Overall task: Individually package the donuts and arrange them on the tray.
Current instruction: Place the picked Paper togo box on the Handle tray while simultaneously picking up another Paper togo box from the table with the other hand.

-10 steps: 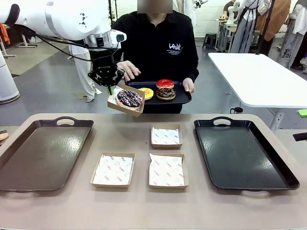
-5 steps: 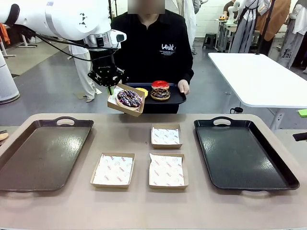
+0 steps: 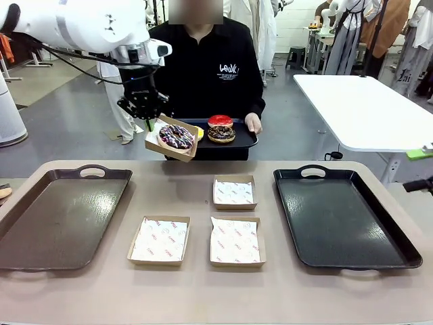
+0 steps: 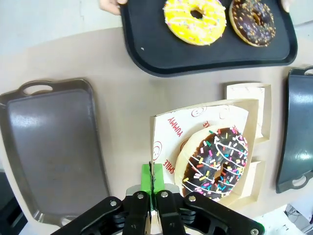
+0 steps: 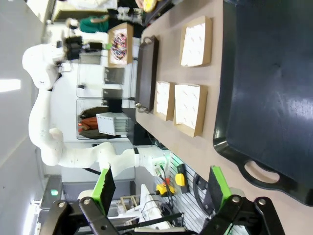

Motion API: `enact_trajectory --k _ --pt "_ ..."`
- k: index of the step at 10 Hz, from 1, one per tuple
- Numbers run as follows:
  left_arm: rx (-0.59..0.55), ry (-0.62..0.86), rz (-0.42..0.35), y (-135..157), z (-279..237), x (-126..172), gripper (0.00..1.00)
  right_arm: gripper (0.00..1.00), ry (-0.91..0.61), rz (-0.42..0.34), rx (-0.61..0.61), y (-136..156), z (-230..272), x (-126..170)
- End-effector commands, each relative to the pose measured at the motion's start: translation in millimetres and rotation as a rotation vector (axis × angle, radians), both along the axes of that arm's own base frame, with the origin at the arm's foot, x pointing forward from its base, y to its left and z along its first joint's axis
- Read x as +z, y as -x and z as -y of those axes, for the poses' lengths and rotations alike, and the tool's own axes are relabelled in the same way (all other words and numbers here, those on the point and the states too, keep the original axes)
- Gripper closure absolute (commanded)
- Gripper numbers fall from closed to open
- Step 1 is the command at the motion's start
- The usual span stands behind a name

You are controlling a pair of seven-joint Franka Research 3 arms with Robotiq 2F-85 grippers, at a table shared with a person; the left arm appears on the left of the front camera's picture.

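Left wrist view: sprinkled donut [image 4: 215, 164], cardboard box [image 4: 168, 138]

Three boxes [image 3: 234, 240] crowd table [image 3: 203, 298] centre; brown tray [image 3: 40, 230] left, black tray [image 3: 338, 223] right, narrow gaps between.

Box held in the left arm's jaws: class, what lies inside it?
A chocolate sprinkled donut lies on printed paper lining the box. The paper beneath the donut shows around it.

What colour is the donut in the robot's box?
Chocolate donut with coloured sprinkles, clearest in left wrist view.
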State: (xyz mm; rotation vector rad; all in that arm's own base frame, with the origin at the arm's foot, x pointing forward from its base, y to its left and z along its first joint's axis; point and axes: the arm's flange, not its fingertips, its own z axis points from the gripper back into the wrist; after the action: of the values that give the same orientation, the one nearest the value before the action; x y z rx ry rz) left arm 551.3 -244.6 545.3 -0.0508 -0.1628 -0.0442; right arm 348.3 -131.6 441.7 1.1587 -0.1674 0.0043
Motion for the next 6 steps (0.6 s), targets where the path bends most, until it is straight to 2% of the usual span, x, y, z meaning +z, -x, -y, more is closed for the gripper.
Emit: enact_trajectory --k 1,3,6 --pt "-0.025 0.036 -0.008 12 -45 11 0.99 0.00 0.136 -0.039 0.004 -37 -32 35" --pt "-0.036 -0.017 -0.033 28 -83 5 0.99 0.00 0.311 -0.062 -0.006 -74 -81 69" --pt "0.023 -0.028 -0.053 41 -130 -12 0.99 0.00 0.539 -0.049 -0.047 -116 -159 78"
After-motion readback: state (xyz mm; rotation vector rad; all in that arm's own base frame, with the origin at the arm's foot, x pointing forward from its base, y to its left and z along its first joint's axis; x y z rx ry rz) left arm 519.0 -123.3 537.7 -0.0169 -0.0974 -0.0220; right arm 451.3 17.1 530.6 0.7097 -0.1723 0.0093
